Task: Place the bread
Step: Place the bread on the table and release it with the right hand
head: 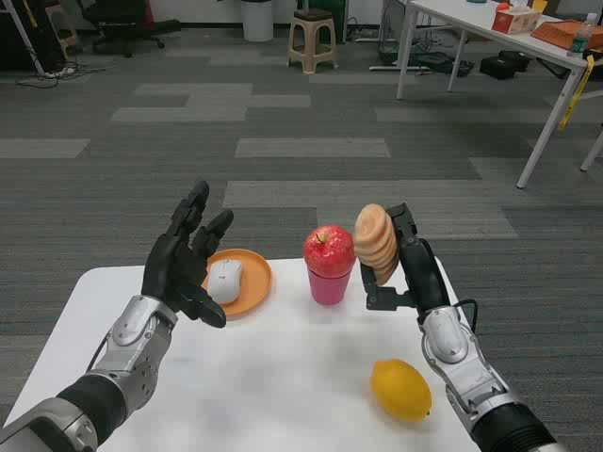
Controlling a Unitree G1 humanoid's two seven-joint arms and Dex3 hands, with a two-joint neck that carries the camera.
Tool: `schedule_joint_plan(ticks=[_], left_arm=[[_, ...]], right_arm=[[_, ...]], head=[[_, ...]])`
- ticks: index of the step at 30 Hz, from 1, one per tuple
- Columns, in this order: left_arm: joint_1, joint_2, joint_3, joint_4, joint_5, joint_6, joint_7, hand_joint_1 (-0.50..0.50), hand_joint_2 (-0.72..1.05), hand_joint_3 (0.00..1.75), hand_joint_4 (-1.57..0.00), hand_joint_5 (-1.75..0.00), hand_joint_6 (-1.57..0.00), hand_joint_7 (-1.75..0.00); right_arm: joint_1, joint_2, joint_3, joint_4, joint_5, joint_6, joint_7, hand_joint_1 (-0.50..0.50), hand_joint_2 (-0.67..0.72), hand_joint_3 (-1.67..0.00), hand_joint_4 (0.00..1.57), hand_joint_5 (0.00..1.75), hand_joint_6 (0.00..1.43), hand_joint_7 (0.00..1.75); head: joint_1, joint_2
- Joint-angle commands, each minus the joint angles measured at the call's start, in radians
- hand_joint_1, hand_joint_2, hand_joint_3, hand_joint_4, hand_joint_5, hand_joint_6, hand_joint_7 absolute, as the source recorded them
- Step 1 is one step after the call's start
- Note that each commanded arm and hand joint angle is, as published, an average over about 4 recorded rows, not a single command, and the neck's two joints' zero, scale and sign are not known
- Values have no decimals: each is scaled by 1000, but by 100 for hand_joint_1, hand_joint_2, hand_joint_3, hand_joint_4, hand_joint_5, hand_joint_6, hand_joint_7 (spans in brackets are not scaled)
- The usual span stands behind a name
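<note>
While gripped, bread [376, 243] against right hand [407, 266].

right hand [400, 259] holds the bread [376, 243] upright above the white desk [283, 377], just right of the red apple [329, 250] sitting on a pink cup [329, 285]. left hand [184, 259] open, raised beside the orange plate [252, 273] carrying a white mouse [224, 280]. lemon [400, 389] lies near the right forearm.
</note>
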Motion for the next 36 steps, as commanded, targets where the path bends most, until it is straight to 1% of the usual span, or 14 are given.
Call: schedule_joint_plan(ticks=[1, 2, 3, 5, 9, 10, 14, 16, 18, 21, 27, 32, 35, 36], left_arm=[[30, -23, 95, -59, 45, 5, 2, 50, -46, 9, 0, -51, 0, 0], [30, -23, 95, -59, 45, 5, 2, 50, -46, 9, 0, -51, 0, 0], [30, -23, 95, -59, 45, 5, 2, 50, -46, 9, 0, -51, 0, 0], [30, -23, 95, -59, 45, 4, 2, 50, -46, 9, 0, -51, 0, 0], [31, -23, 97, -59, 45, 2, 2, 50, -46, 9, 0, -51, 0, 0], [31, -23, 97, -59, 45, 2, 2, 50, -46, 7, 0, -51, 0, 0], [31, -22, 96, -61, 45, 2, 2, 50, -46, 9, 0, -51, 0, 0], [31, -21, 96, -61, 45, 2, 2, 50, -46, 9, 0, -51, 0, 0], [31, -21, 96, -61, 45, 2, 2, 50, -46, 9, 0, -46, 0, 0], [32, -22, 96, -61, 45, 2, 2, 50, -46, 9, 0, -49, 0, 0], [34, -22, 95, -60, 44, 2, 2, 50, -46, 9, 0, -51, 0, 0], [34, -22, 91, -59, 44, 2, 2, 50, -46, 9, 0, -41, 0, 0], [34, -23, 90, -56, 44, 2, 2, 50, -46, 9, 0, -41, 0, 0], [34, -23, 90, -55, 44, 2, 2, 50, -46, 9, 0, -41, 0, 0]], right_arm=[[-36, -49, 44, -10, 55, -50, -48, -42, -54, -159, 17, 136, 17, 161], [-36, -48, 43, -10, 55, -50, -48, -42, -54, -159, 17, 136, 17, 161], [-36, -48, 43, -10, 55, -50, -48, -42, -54, -159, 17, 136, 17, 161], [-36, -48, 43, -10, 55, -50, -48, -42, -54, -159, 17, 141, 17, 161], [-35, -44, 43, -10, 55, -51, -48, -43, -54, -159, 17, 136, 17, 161], [-35, -44, 43, -10, 55, -51, -48, -42, -54, -159, 17, 138, 17, 161], [-35, -42, 43, -12, 55, -52, -48, -45, -54, -159, 17, 136, 17, 161], [-34, -40, 43, -13, 55, -52, -48, -45, -54, -159, 17, 136, 17, 161], [-33, -39, 43, -13, 55, -52, -48, -44, -54, -159, 17, 136, 17, 161], [-33, -39, 43, -13, 55, -52, -48, -42, -54, -159, 16, 136, 17, 161], [-33, -60, 25, 5, 55, -52, -44, -44, -54, -159, 11, 141, 17, 161], [-33, -73, -19, 54, 32, -60, -1, -42, -49, -159, 8, 136, 16, 162], [-34, -76, -100, 107, -56, -65, 47, -42, -48, -159, 6, 136, 12, 162], [-35, -76, -141, 127, -105, -65, 69, -42, -48, -159, 5, 136, 11, 161]], head=[[74, 80], [67, 72], [44, 47], [46, 47], [48, 50], [47, 49], [44, 47], [44, 47], [41, 44], [36, 39], [24, 27], [13, 26], [10, 23], [9, 22]])
